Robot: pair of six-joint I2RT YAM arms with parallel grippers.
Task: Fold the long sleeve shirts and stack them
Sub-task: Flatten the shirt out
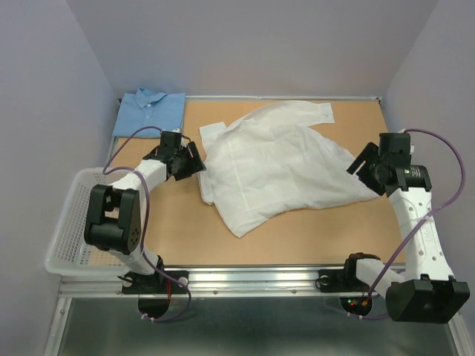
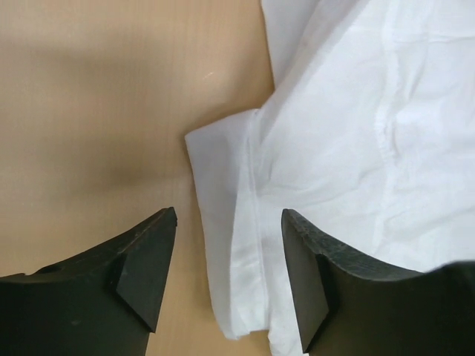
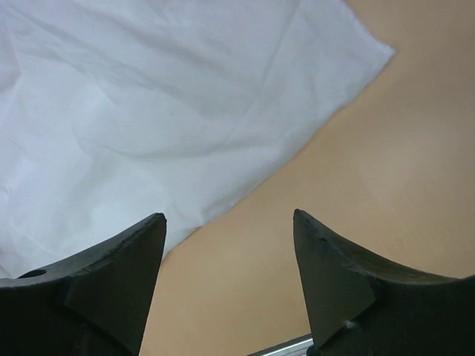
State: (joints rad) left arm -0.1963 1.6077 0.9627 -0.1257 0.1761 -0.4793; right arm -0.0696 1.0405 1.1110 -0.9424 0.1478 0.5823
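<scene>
the white long sleeve shirt point(image 1: 274, 167) lies loosely spread and wrinkled across the middle of the top view. it is not folded. its body slants from a corner at lower centre up to a sleeve with a cuff near the far edge, upper centre-right. the light blue long sleeve shirt point(image 1: 151, 111) sits folded in a neat rectangle at the upper left of the frame, collar towards the back wall, well apart from the white one. the two are not stacked.

the left hand point(image 1: 187, 159) hangs just beside the white shirt's left edge, left of centre in the top view. in the left wrist view its two black fingers point(image 2: 141, 274) stand apart, and a hemmed edge of the white cloth runs down between them on the counter below. nothing is clamped.

the right hand point(image 1: 365, 167) is at the shirt's right edge, on the right of the top view. in the right wrist view its fingers point(image 3: 111, 274) are also apart. bare counter shows between them, and the white cloth fills the upper left, ending in a corner at the upper right. it grips nothing.

the brown counter point(image 1: 297, 237) carries both shirts. a white mesh basket point(image 1: 70, 230) sits at the lower left of the top view, overhanging the counter's left side, beside the left arm.
</scene>
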